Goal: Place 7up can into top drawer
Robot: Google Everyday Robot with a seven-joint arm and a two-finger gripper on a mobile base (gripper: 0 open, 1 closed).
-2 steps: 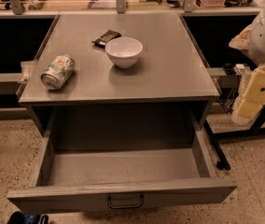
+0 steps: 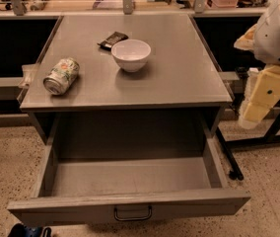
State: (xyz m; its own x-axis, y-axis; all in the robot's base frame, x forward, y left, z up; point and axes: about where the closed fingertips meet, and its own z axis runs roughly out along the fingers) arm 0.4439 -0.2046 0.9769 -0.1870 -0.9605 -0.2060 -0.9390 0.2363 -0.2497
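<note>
My tool [image 2: 261, 98] hung off the right side of the bench [image 2: 179, 75], open or closed I could not tell, while the can [image 2: 61, 76] lay ungrasped on its side near the bench's left edge and the drawer [image 2: 189, 204] stood open, empty.

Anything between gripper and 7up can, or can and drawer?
Nothing directly. The gripper hangs right of the table; the white bowl sits just behind its line to the 7up can. The top drawer is open below.
</note>
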